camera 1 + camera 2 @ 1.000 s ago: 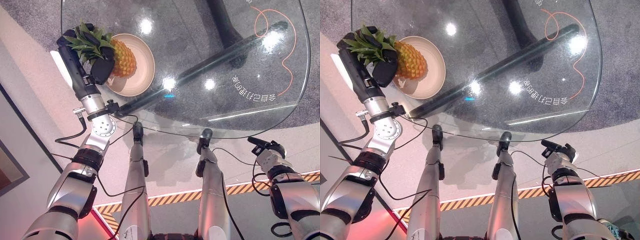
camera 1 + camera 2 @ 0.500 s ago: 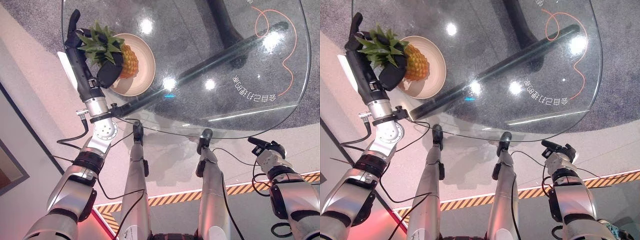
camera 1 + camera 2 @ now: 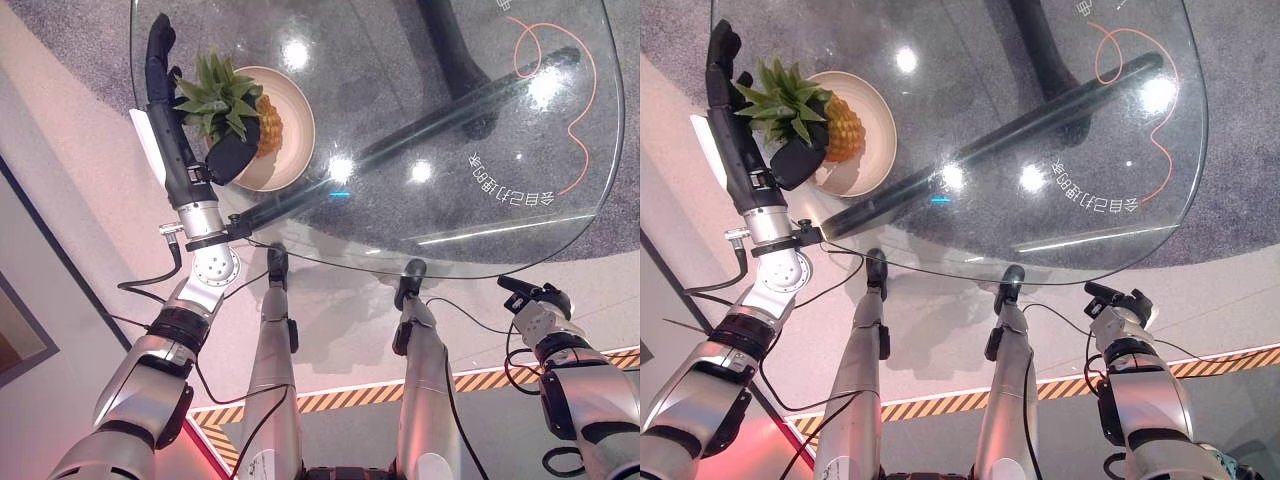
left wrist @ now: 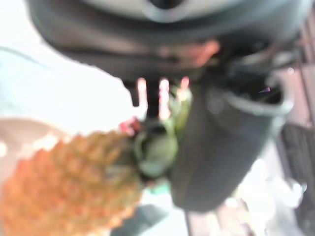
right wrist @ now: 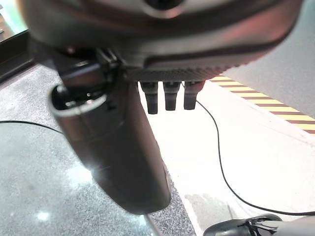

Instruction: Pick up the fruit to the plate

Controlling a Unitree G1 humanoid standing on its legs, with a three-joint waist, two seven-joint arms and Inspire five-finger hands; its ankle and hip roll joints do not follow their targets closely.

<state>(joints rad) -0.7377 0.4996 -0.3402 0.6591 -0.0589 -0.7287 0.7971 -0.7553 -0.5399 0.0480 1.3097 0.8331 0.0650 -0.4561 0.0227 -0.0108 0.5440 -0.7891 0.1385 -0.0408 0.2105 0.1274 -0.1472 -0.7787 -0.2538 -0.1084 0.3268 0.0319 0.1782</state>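
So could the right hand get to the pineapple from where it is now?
Probably not: the right hand hangs below the table's near edge, the pineapple sits on the plate at the far left.

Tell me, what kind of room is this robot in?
Probably a robot test lab or demo room, not a kitchen: a round glass table, yellow-black hazard tape on the floor, and just a pineapple on a plate.

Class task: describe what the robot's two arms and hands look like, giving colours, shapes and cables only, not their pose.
Both arms are silver-grey with rounded, glossy shells and black joint bands. Each ends in a dark hand: the left hand is long and black with a white panel along its side, the right hand is compact. Thin black cables loop from both wrists.
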